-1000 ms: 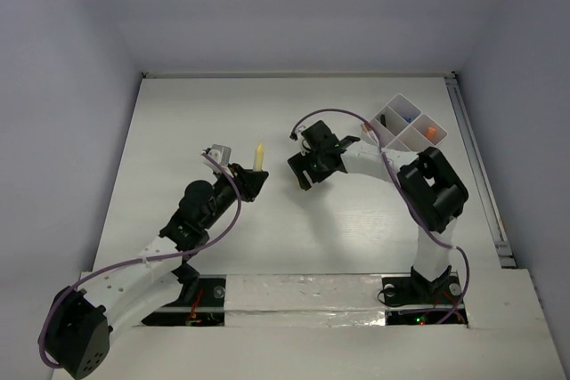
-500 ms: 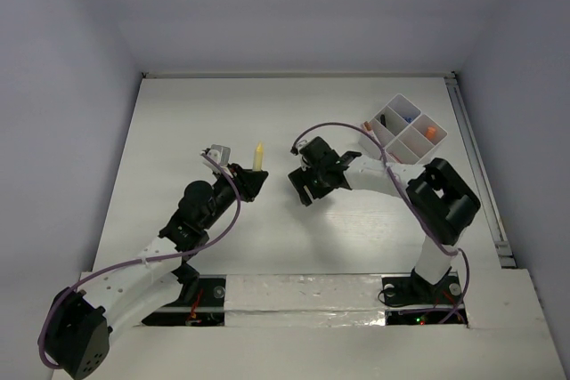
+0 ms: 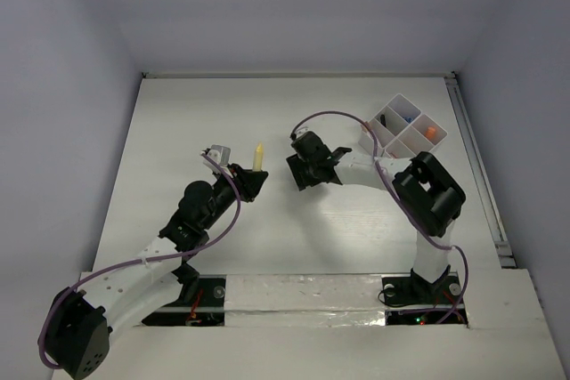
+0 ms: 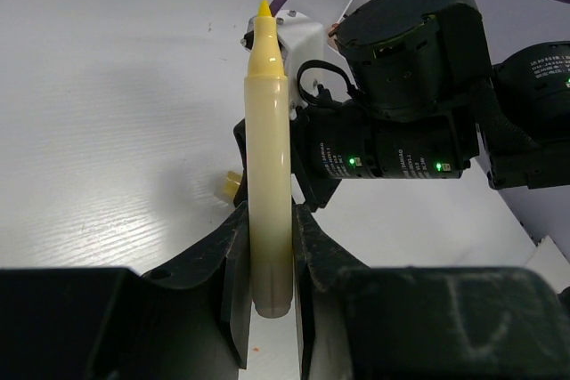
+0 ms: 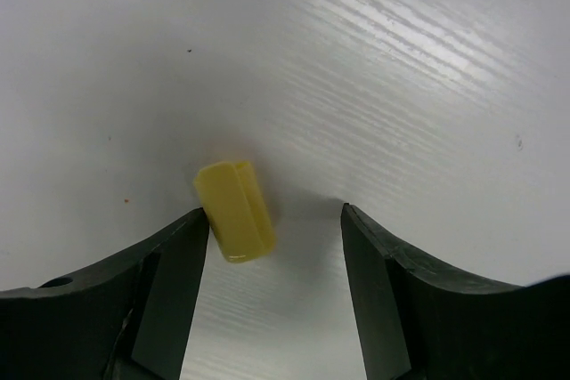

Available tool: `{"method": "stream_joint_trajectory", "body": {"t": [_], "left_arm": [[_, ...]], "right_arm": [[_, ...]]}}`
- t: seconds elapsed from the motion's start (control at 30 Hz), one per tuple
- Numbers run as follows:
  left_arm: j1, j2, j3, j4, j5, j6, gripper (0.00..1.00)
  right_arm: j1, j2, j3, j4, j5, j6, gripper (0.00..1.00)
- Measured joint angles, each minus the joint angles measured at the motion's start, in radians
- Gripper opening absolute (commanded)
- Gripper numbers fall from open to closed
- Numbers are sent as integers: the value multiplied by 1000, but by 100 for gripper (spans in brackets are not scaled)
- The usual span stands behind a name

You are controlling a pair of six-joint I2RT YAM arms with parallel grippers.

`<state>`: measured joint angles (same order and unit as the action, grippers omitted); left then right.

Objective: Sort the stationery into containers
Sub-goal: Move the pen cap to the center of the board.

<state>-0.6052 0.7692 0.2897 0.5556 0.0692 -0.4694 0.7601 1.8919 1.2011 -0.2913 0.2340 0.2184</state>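
Observation:
My left gripper is shut on a pale yellow uncapped marker, tip pointing away. My right gripper is open, low over the table, straddling a small yellow cap that lies against its left finger. The cap's end also shows in the left wrist view beside the right gripper. The white organiser tray stands at the back right, holding small blue and orange items.
The right arm's wrist sits to the right of the marker tip. A metal rail runs along the table's right edge. Taped strip lies along the near edge.
My right gripper has shifted slightly left and back, settling over the yellow cap. The left arm has held still with the marker.

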Motion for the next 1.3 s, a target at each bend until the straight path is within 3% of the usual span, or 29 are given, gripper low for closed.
{"method": "stream_joint_trajectory", "body": {"t": [1.3], "left_arm": [[0, 14, -1, 1, 1, 0, 0]], "right_arm": [[-21, -37, -30, -59, 51, 30, 63]]}}
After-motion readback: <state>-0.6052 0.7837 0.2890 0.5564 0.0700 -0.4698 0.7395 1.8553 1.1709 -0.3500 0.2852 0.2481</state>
